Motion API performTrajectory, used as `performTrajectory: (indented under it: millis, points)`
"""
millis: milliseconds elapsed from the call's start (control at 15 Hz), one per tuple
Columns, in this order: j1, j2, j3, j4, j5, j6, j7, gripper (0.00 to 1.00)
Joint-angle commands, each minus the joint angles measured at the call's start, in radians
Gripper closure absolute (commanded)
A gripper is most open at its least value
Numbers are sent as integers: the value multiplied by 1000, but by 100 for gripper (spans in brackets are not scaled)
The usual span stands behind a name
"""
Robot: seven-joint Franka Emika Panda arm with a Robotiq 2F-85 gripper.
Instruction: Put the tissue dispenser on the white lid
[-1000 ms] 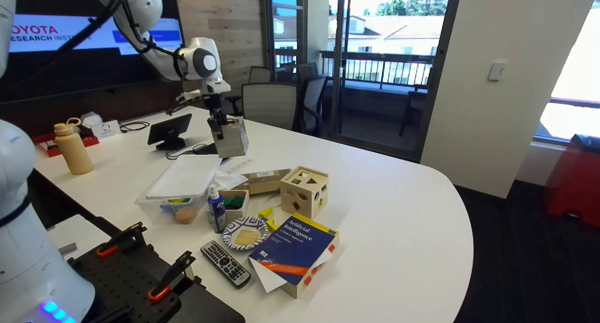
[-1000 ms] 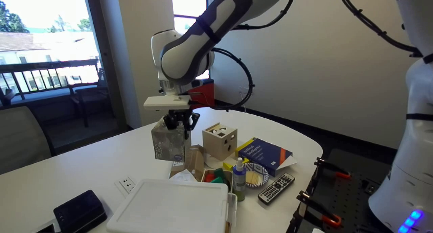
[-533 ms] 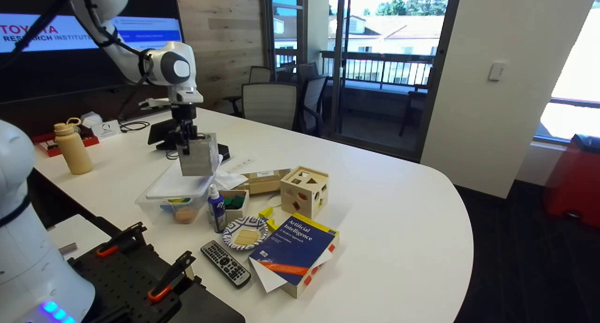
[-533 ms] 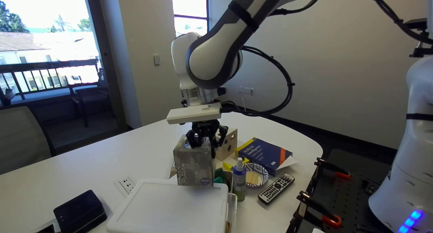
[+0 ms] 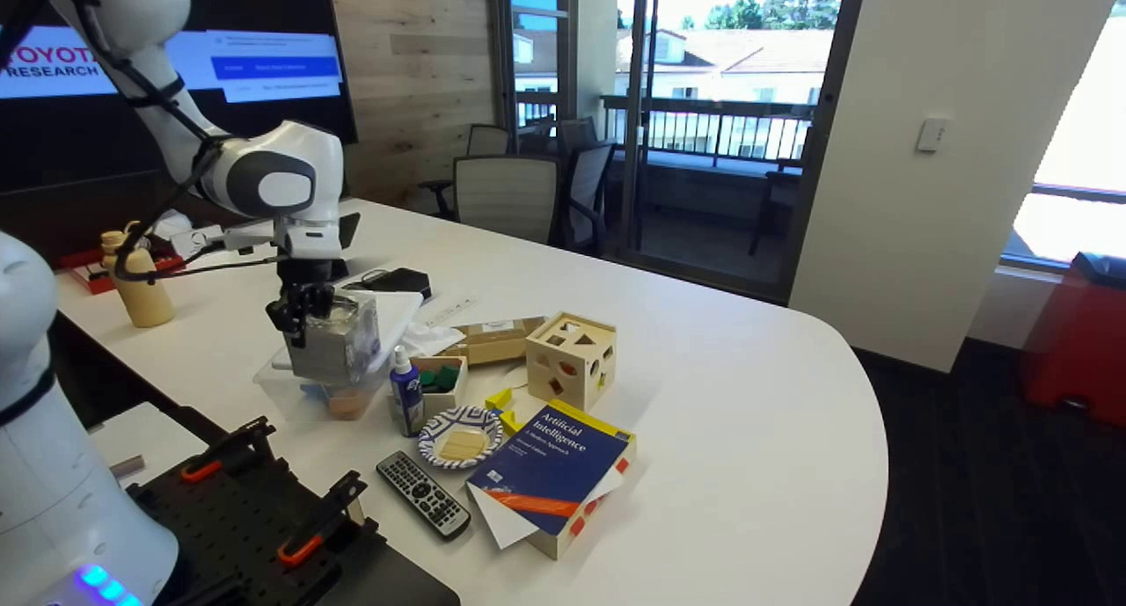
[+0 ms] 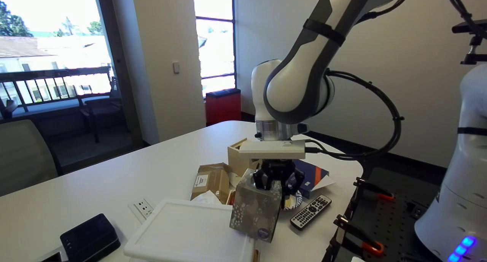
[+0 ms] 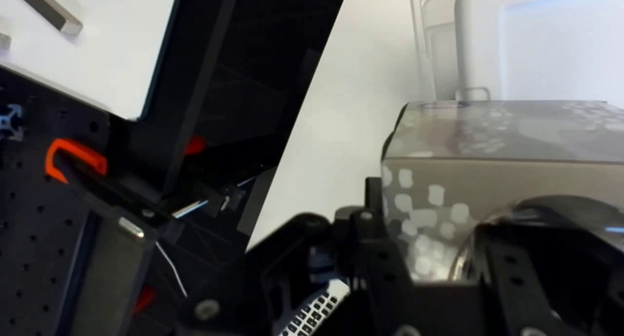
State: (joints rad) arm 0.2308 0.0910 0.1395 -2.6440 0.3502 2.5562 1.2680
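Your gripper (image 6: 276, 192) is clamped on one wall of the tissue box (image 6: 254, 213), which is held tilted at an edge of the white lid (image 6: 186, 228); whether the two touch cannot be told. Near the lid, a spray bottle (image 5: 407, 397) stands upright, and a remote control (image 6: 311, 211) lies farther off.

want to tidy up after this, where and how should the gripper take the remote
Best bet: across the middle of the remote, straight down from above, closing on its two long edges. It lies flat on the table, buttons up, and is long and narrow, so its width looks the easier span. The gripper is holding the tissue dispenser, so set that down first.
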Motion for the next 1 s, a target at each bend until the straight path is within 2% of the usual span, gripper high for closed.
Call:
performTrajectory:
  millis: [0, 133, 200, 267, 733, 933]
  points:
    - [-24, -120, 32, -157, 174, 91, -105, 98]
    - [-20, -163, 37, -208, 270, 121, -166, 98]
    - [-23, -102, 30, -136, 269, 122, -166, 98]
    - [-22, -116, 31, -148, 288, 127, -182, 98]
    - [-35, -111, 21, -129, 288, 88, -163, 98]
    - [-38, -107, 25, -129, 283, 132, -171, 98]
